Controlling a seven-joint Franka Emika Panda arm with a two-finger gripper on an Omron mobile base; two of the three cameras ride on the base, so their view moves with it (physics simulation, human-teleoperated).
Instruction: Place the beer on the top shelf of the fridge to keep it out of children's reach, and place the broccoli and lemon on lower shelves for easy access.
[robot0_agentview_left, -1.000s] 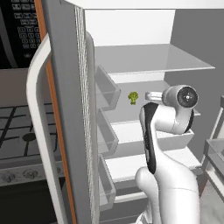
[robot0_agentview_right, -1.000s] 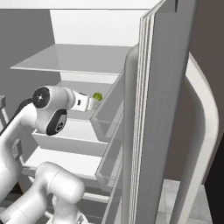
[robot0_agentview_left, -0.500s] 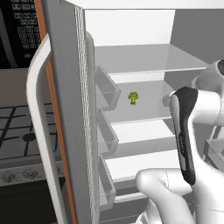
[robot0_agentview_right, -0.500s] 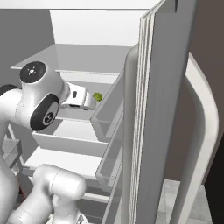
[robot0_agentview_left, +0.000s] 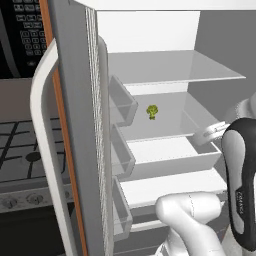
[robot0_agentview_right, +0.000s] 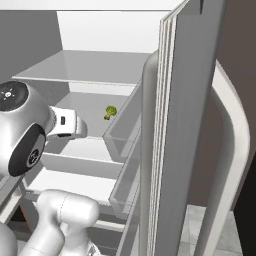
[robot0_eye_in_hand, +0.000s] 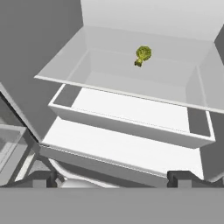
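The fridge (robot0_agentview_left: 75, 125) stands open with its white interior in view. The broccoli (robot0_agentview_left: 152, 111) (robot0_agentview_right: 110, 112) (robot0_eye_in_hand: 142, 55), a small green floret, lies toward the back of a lower shelf (robot0_agentview_left: 172, 105) (robot0_eye_in_hand: 175, 65), under the bare top shelf (robot0_agentview_left: 175, 67) (robot0_agentview_right: 85, 67). My gripper (robot0_eye_in_hand: 113, 179) is open and holds nothing. It hangs in front of the shelves, well short of the broccoli. The hand (robot0_agentview_left: 207, 135) (robot0_agentview_right: 67, 125) sits well short of the shelf's front edge. The beer and the lemon are out of view.
A white drawer (robot0_agentview_left: 170, 155) (robot0_eye_in_hand: 131, 113) sits below the broccoli's shelf. Grey door bins (robot0_agentview_left: 122, 102) line the open door, which has a long curved white handle (robot0_agentview_left: 42, 125). A black microwave (robot0_agentview_left: 22, 35) and a stove (robot0_agentview_left: 20, 155) lie to the left.
My arm has pulled back out of the fridge, away from the broccoli, which stays on its shelf. The jaws stayed open.
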